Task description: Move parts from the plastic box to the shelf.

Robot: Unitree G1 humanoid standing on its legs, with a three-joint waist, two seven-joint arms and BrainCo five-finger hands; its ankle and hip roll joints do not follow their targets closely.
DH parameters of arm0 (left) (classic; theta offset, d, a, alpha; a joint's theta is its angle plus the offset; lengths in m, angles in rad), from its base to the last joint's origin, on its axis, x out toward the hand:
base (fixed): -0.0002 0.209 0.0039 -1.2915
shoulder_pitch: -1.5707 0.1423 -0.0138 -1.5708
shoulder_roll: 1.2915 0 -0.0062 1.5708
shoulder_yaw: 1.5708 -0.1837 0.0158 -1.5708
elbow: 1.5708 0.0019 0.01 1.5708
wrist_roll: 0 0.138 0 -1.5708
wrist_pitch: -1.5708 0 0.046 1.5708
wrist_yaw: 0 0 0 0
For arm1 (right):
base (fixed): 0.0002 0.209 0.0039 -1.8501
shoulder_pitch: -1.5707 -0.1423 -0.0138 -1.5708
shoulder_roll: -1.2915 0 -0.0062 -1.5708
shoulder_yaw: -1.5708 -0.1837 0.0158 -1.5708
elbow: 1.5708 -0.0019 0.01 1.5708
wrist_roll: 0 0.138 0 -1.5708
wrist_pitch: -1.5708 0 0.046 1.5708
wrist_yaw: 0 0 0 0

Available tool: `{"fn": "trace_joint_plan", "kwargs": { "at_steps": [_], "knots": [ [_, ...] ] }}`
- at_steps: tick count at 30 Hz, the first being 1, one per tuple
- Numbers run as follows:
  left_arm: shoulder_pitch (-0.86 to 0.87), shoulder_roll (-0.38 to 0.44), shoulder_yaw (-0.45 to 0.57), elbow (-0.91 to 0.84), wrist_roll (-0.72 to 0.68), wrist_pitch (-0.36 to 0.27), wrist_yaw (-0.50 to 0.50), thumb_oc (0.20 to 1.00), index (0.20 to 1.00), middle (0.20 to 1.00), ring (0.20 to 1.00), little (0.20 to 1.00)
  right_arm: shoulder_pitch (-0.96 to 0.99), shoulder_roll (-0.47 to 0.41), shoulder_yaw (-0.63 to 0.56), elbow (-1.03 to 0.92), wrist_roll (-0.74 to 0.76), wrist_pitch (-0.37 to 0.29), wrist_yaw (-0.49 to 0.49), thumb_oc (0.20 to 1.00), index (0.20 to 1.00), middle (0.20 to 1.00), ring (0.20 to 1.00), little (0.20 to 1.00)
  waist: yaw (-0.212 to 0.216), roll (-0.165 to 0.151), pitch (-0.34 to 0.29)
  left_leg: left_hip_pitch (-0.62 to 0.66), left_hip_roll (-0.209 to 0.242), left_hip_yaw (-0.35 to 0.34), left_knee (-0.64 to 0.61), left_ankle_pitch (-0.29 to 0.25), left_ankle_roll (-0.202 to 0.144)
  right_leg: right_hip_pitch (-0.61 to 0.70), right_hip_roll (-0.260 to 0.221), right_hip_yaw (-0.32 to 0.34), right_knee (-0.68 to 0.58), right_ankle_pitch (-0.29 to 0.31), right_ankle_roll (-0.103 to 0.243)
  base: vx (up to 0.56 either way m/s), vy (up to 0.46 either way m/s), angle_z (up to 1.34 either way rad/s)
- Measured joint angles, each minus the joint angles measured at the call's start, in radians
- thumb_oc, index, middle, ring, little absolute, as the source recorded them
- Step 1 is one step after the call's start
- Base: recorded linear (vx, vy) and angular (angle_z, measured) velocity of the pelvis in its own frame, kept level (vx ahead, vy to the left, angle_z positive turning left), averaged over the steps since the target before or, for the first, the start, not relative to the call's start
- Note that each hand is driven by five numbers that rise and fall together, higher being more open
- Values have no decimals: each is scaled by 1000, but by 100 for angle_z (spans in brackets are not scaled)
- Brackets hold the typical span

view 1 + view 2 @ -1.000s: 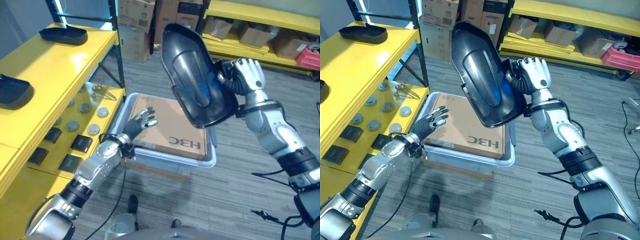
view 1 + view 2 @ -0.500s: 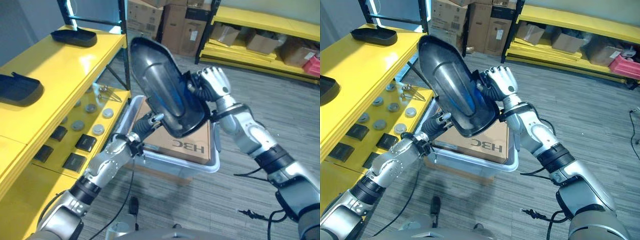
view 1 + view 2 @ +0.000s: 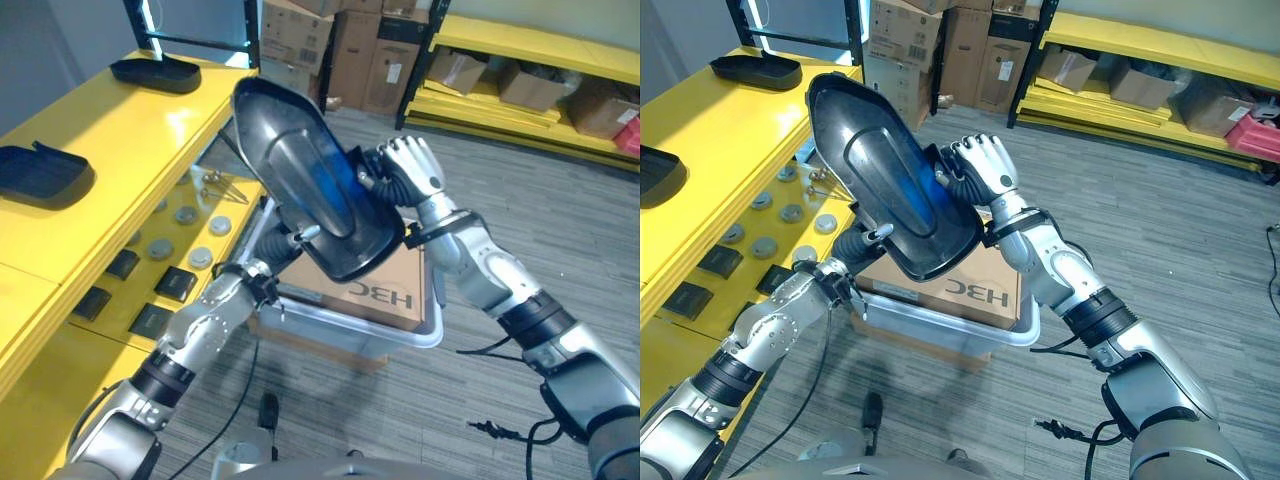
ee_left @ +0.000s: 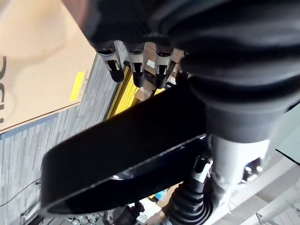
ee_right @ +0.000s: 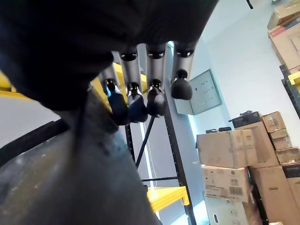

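A large black moulded part hangs tilted above the plastic box, between it and the yellow shelf. My right hand is shut on the part's far edge; its fingers curl over the dark rim. My left hand reaches up beneath the part's lower end, fingers straight and close to the part's edge. I cannot tell whether they touch it.
A brown cardboard box lies in the plastic box. Two black parts rest on the shelf top. Round discs and flat black pieces sit on the lower shelf level. Racks with cartons stand behind.
My right hand has carried the black part left toward the shelf. The left hand has barely moved but is now under the part's lower end. The camera has shifted too.
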Motion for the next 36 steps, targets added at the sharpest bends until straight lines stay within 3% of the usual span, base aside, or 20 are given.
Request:
{"fn": "trace_joint_plan", "kwargs": {
  "at_steps": [1,8,12,15,16,17,19,20,21,27,28,31,36],
  "knots": [
    [1,-1,0,0,0,-2,0,200,200,200,200,200,0,2,0,0,0,-6,0,200,200,200,200,200,0,0,0,0,0,0,0,0,0,0,0,0,0,0,0,0,0,0],
    [54,-1,35,-1,3,-21,57,200,200,200,200,200,50,25,-13,-50,3,-74,1,200,200,200,200,200,-1,1,-1,0,0,1,0,-1,0,-1,0,0,0,-1,0,0,0,0],
    [62,4,46,2,25,-50,125,200,200,200,200,200,93,80,-11,-106,54,-125,14,200,200,200,200,200,-1,2,-1,0,0,1,0,-1,0,-1,0,1,0,-2,0,1,16,0],
    [98,-32,63,8,24,-139,186,200,200,200,200,200,152,204,-13,-170,166,-151,28,200,200,200,200,200,-10,2,-1,1,0,3,0,-3,0,-1,-1,2,0,-2,0,0,0,0],
    [98,-33,64,9,24,-143,191,200,200,200,200,200,154,208,-13,-172,169,-151,28,200,200,200,200,200,-10,2,-1,1,0,3,0,-3,-1,-1,-1,2,0,-2,0,0,0,0],
    [102,-56,73,11,50,-200,228,200,200,200,200,200,180,243,-3,-183,186,-154,31,200,200,200,200,200,-6,0,-5,-1,0,1,0,-3,-1,-2,-1,1,0,-2,0,0,0,0],
    [123,-63,89,11,83,-240,256,200,200,200,200,200,234,290,-4,-188,206,-154,29,200,200,200,200,200,-8,-2,-12,-1,-1,2,0,-4,-1,-2,-2,2,0,-5,0,-15,26,0],
    [131,-63,98,12,123,-262,286,200,200,200,200,200,265,306,5,-194,215,-154,27,558,558,558,558,558,-9,-2,-12,-2,-1,2,0,-4,-1,-4,-2,2,0,-5,0,-23,68,-1],
    [133,-61,98,12,144,-273,304,200,200,200,200,200,274,305,13,-194,221,-152,23,1000,1000,1000,1000,1000,-9,-2,-12,-3,-1,2,0,-3,-1,-4,-2,2,0,-5,-1,-11,114,0],
    [133,-47,102,11,458,-355,436,200,200,200,200,200,384,319,16,-194,414,-142,-43,1000,1000,1000,1000,1000,-19,-1,-16,-9,-6,10,1,-6,2,-17,-11,11,0,-11,-5,6,125,-5],
    [134,-33,108,8,575,-373,483,200,200,200,200,200,467,345,-45,-196,542,-140,-55,1000,1000,1000,1000,1000,-26,-3,-17,-9,-9,19,0,-9,6,-20,-16,20,0,-12,-4,1,273,-15],
    [143,-6,147,4,702,-427,547,200,200,200,200,200,620,352,-170,-193,690,-134,-87,1000,1000,1000,1000,1000,-52,-3,-17,-8,-16,39,0,-17,15,-30,-29,37,3,-12,3,-5,174,-20],
    [224,53,278,1,822,-526,609,200,200,200,200,200,866,350,-350,-42,766,-76,-44,1000,1000,1000,1000,1000,-126,-5,-17,11,-23,87,0,-38,22,-51,-48,84,25,-9,25,-27,82,-30]
  ]
}}
